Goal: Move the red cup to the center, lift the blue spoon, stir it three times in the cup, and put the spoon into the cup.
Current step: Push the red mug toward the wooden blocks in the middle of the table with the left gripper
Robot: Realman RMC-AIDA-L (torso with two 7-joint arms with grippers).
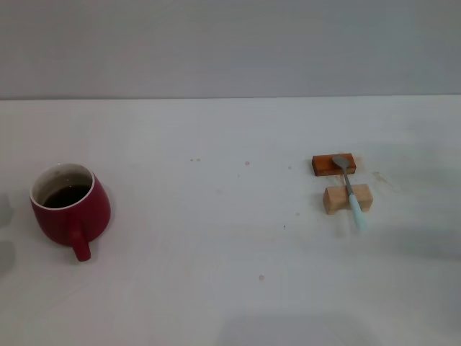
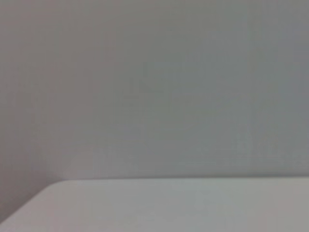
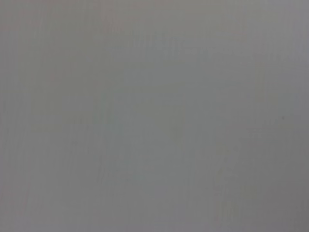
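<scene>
The red cup (image 1: 70, 207) stands upright at the left of the white table (image 1: 216, 216) in the head view, handle toward the front, dark liquid inside. The blue spoon (image 1: 351, 193) lies at the right, its grey bowl resting on an orange-brown block (image 1: 333, 165) and its pale blue handle across a tan block (image 1: 347, 199). Neither gripper shows in any view. The left wrist view shows only a bare table edge (image 2: 145, 203) and a grey wall. The right wrist view shows only plain grey.
A grey wall runs behind the table's far edge. Small specks dot the table's middle (image 1: 247, 163). Faint shadows lie at the left edge and the front edge of the head view.
</scene>
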